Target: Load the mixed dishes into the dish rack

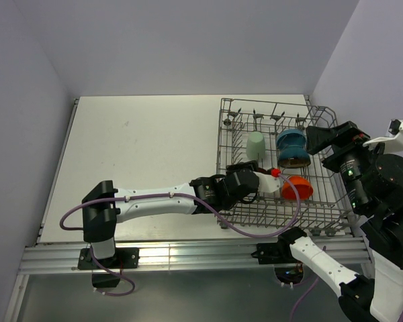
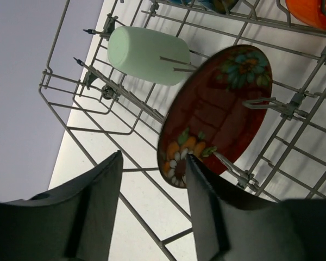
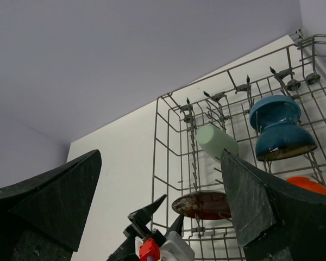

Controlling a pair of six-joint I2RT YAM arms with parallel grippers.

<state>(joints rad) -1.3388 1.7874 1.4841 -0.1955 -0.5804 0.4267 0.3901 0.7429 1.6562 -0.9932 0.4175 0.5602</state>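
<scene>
The glossy, floral red patterned plate [image 2: 217, 109] stands on edge among the thin tines of the grey wire dish rack [image 1: 221, 144]. The left gripper [image 2: 152, 163] sits close by the plate's rim, dark fingers parted and empty. The right gripper [image 3: 160, 157] gapes wide beside the rack.

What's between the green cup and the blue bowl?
Only dish rack tines, no dish, separate pale green cup and blue bowl; clearest in right wrist view.

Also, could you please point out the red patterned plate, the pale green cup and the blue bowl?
red patterned plate [image 2: 217, 114], left wrist view, centre of its face.
pale green cup [image 2: 144, 54], left wrist view, middle of its side.
blue bowl [image 3: 282, 138], right wrist view, its outer wall.
</scene>
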